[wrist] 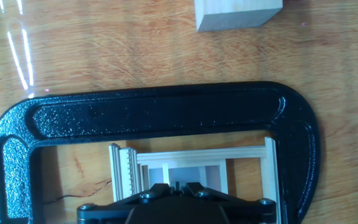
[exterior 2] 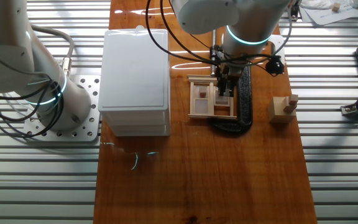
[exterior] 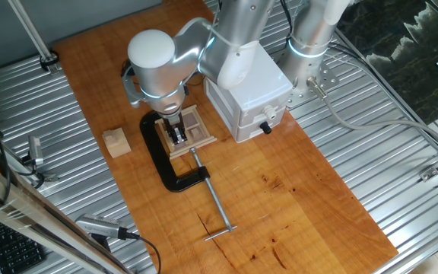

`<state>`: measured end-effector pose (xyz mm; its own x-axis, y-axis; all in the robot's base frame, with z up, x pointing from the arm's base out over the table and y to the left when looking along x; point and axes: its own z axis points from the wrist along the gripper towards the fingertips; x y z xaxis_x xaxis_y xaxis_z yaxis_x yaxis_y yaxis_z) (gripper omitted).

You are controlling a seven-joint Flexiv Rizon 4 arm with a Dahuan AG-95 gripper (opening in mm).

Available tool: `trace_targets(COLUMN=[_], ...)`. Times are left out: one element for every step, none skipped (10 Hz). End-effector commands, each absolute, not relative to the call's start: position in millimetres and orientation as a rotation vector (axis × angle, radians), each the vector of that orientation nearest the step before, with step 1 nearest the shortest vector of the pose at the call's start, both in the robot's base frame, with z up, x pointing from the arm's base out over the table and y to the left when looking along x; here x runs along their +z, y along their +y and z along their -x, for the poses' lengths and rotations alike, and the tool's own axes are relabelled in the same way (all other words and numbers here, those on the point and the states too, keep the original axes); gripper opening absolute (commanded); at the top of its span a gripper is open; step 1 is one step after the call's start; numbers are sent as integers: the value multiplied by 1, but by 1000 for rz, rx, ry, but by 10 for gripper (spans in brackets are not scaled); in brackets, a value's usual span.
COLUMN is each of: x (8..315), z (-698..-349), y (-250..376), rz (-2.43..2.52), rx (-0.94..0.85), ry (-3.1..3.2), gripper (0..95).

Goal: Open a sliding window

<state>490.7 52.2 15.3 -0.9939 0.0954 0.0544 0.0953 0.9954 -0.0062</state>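
Note:
The sliding window is a small light-wood frame with darker panes, lying flat on the wooden table and held by a black C-clamp. It also shows in the other fixed view and in the hand view. My gripper points straight down onto the window, on the side nearest the clamp's spine. In the other fixed view the gripper stands over the window's right part. In the hand view the gripper has its fingers drawn together, tips low on the frame, with nothing seen held between them.
A white box with a black knob stands just right of the window. A wooden block with a smaller one on top sits left of the clamp, whose long screw handle runs toward the table's front. Ribbed metal surrounds the wooden board.

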Motion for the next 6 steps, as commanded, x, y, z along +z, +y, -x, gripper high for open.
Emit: trace_targets(x=[9,8,8,7,7,7], z=[-490,-490,-490,-490,-490,-490], y=[54,56,57,57,57,57], rz=[149,152,149,143,143,144], rx=[4,4,5,4,1,0], ry=[-3084,-3084,-3086,-3086,-3085,-3085], gripper=[0,0,0,0,0,0])
